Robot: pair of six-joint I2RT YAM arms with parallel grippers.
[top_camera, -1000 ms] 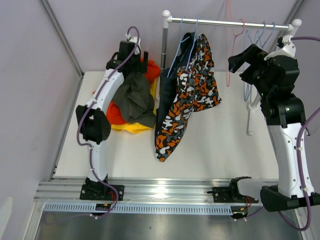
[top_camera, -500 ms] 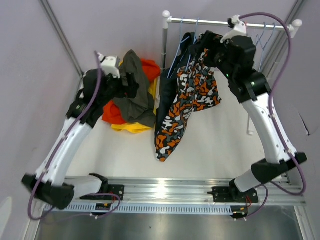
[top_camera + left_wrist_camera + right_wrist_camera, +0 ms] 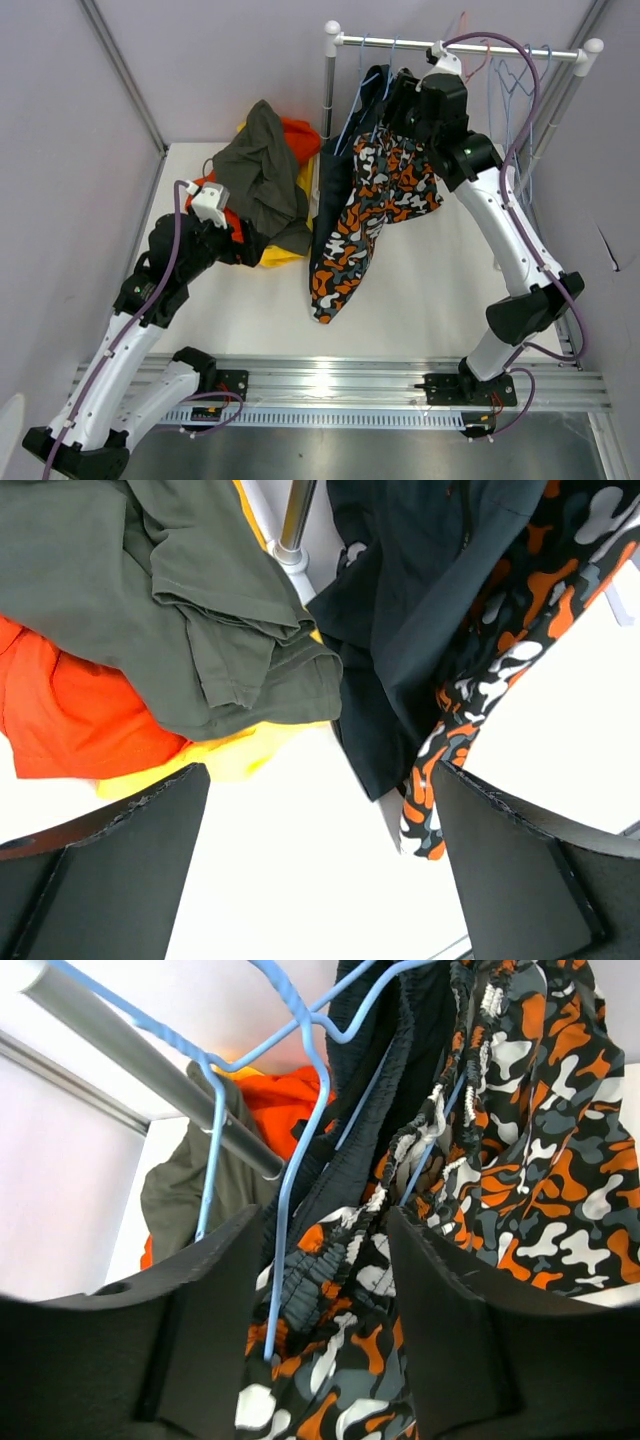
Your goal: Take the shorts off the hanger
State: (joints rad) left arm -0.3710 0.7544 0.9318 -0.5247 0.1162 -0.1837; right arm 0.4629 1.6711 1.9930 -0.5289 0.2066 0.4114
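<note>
The camouflage shorts [image 3: 385, 190] and the dark navy shorts [image 3: 335, 195] hang from blue hangers [image 3: 300, 1110] on the rack rail [image 3: 450, 45]. The olive-grey shorts [image 3: 262, 170], orange-red shorts [image 3: 300, 135] and yellow shorts [image 3: 282, 257] lie piled on the table at the back left. My right gripper [image 3: 395, 100] is open, its jaws either side of the camouflage waistband [image 3: 400, 1180] and a hanger wire. My left gripper [image 3: 250, 245] is open and empty, well above the table beside the pile; its wrist view shows the olive-grey pair [image 3: 150, 590] and the navy pair [image 3: 420, 630].
The rack's left post [image 3: 330, 90] stands at the pile's right side, and its right post [image 3: 555, 110] stands at the table's right side. Several empty hangers [image 3: 510, 75] hang at the rail's right end. A slanted frame bar [image 3: 120, 70] runs along the left wall.
My right arm swung left from the rack's right end to the camouflage shorts' waistband. My left arm drew back from the pile toward the near side and rose slightly.
</note>
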